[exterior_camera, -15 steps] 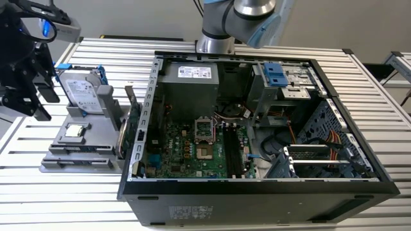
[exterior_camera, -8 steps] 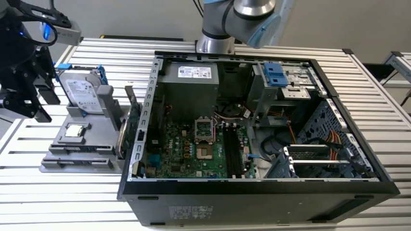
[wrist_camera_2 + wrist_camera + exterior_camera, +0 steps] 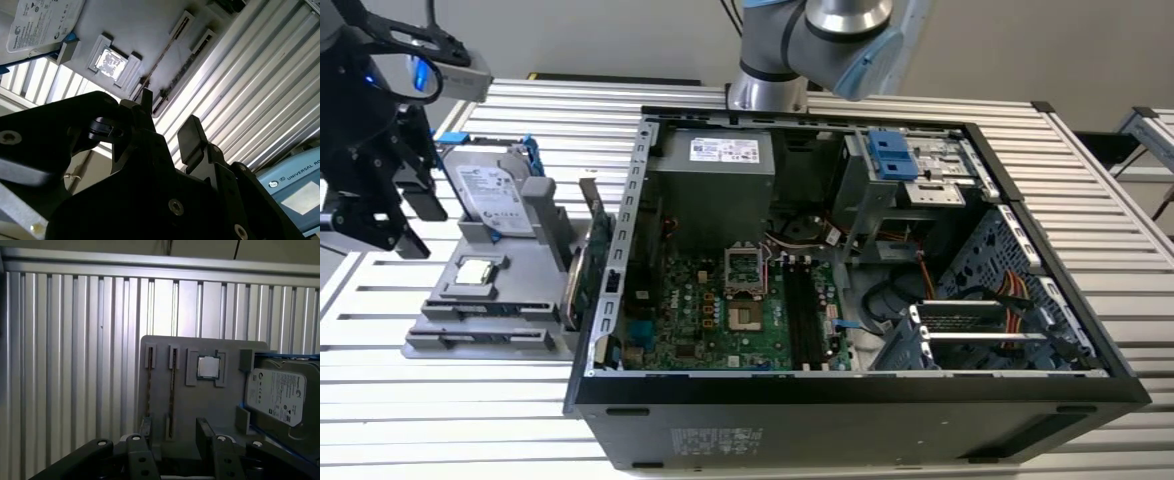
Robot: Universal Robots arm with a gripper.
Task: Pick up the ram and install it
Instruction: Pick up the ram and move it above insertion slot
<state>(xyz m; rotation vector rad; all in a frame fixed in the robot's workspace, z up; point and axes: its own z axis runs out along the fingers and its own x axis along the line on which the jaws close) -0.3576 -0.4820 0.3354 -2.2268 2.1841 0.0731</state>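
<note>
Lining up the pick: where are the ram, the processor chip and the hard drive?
ram (image 3: 171, 395): first wrist view, long edge.
processor chip (image 3: 208, 367): first wrist view, lid centre.
hard drive (image 3: 275, 395): first wrist view, label.

Grey tray (image 3: 200, 405), silver hard drive (image 3: 275, 395), ribbed silver table (image 3: 75, 365), black end effector (image 3: 175, 437)

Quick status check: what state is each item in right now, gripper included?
Gripper: open, empty, over the holder.
Ram: on edge in its holder slot, not gripped.
Processor chip: seated in its holder recess.
Hard drive: propped in the holder.
Computer case: side open, board exposed.
</note>
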